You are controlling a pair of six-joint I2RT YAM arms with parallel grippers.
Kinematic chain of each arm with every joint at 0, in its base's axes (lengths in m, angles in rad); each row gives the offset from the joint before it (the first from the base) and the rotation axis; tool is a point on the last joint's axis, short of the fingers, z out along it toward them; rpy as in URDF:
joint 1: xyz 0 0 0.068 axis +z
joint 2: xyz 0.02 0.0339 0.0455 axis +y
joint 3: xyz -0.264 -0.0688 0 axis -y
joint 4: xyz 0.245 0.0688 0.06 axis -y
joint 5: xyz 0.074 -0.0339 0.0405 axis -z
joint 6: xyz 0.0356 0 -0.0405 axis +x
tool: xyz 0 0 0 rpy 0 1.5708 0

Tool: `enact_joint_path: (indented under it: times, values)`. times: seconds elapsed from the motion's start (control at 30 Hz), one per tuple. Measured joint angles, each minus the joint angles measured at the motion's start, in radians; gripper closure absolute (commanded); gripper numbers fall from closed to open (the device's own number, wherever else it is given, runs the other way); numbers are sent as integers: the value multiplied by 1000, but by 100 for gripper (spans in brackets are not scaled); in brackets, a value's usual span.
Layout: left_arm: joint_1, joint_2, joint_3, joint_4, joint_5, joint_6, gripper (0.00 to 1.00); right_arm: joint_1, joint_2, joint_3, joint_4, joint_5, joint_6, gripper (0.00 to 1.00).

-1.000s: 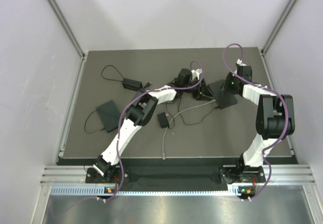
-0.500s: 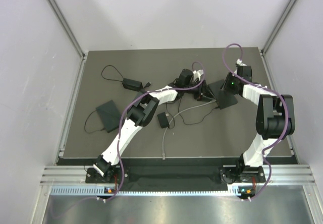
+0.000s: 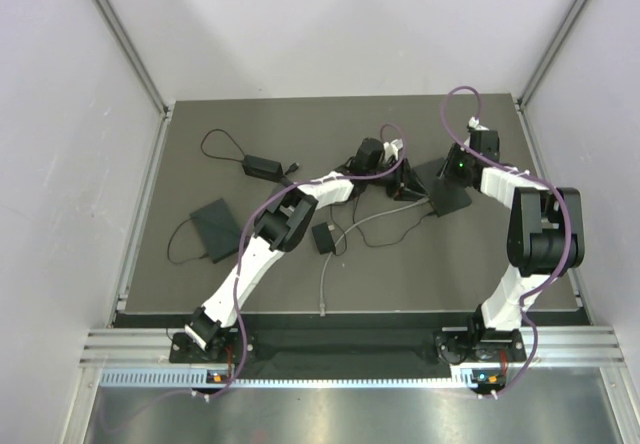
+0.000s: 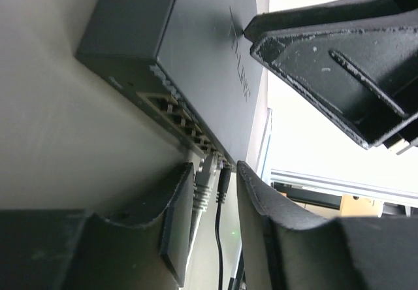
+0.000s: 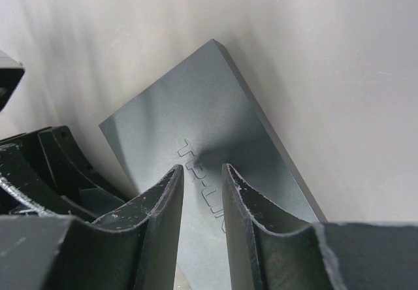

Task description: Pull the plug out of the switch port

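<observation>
The black switch (image 4: 196, 48) lies flat at the back right of the mat (image 3: 447, 198). A grey plug (image 4: 205, 184) sits in a port at the end of the port row (image 4: 176, 115), with a thin black power plug (image 4: 223, 184) beside it. My left gripper (image 4: 212, 172) is open and straddles both plugs; its left finger (image 4: 171, 218) is almost against the grey plug, and a gap shows by the right finger (image 4: 261, 211). My right gripper (image 5: 201, 171) stands on the switch's lid (image 5: 215, 120), tips down, jaws slightly apart with nothing between them.
The grey cable (image 3: 370, 219) trails from the switch toward the near edge. A small black adapter (image 3: 323, 237), a flat black box (image 3: 214, 228) and a power brick with a cord (image 3: 262, 166) lie on the mat's left half. Walls stand on both sides.
The left gripper's jaws have narrowed around the plugs, and the left arm has edged slightly toward the switch. The right arm has not moved.
</observation>
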Motion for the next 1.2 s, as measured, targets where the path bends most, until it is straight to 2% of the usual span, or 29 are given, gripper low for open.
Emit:
enact_joint_path:
  times: [0.4, 0.67, 0.87, 1.2]
  values:
    - [-11, 12, 30, -29, -37, 13, 62, 0, 0, 0, 0, 0, 0, 69]
    - [-12, 12, 33, -36, -34, 62, 71, 0, 1, 1, 0, 0, 0, 68]
    - [-11, 12, 33, -28, -25, 78, 72, 0, 4, 6, -5, -1, 0, 69]
    - [-10, 13, 33, -22, -5, 103, 64, 0, 5, 7, -5, -2, 0, 69]
